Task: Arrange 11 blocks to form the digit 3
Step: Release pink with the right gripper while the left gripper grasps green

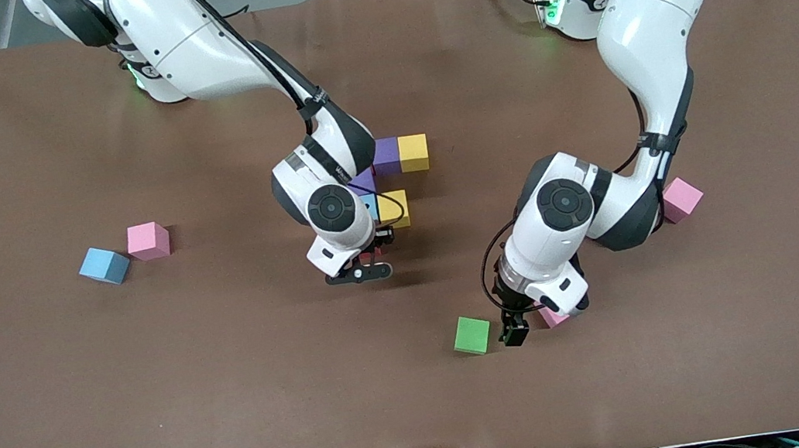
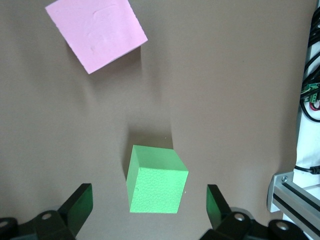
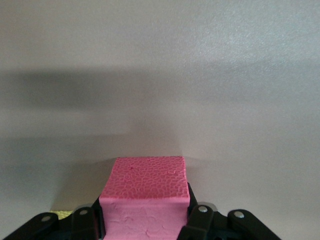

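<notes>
The digit 3 stands as a partial cluster of blocks mid-table: purple and yellow side by side, another purple, light blue and yellow, partly hidden by the right arm. My right gripper hangs just beside the cluster's camera-side edge, shut on a deep pink block; its own view shows the right gripper over bare mat. My left gripper is open over a green block. In its view the green block lies between the spread fingers of the left gripper, untouched.
A pale pink block lies close beside the left gripper. Another pink block sits by the left arm's elbow. A light blue block and a pink block lie together toward the right arm's end of the brown mat.
</notes>
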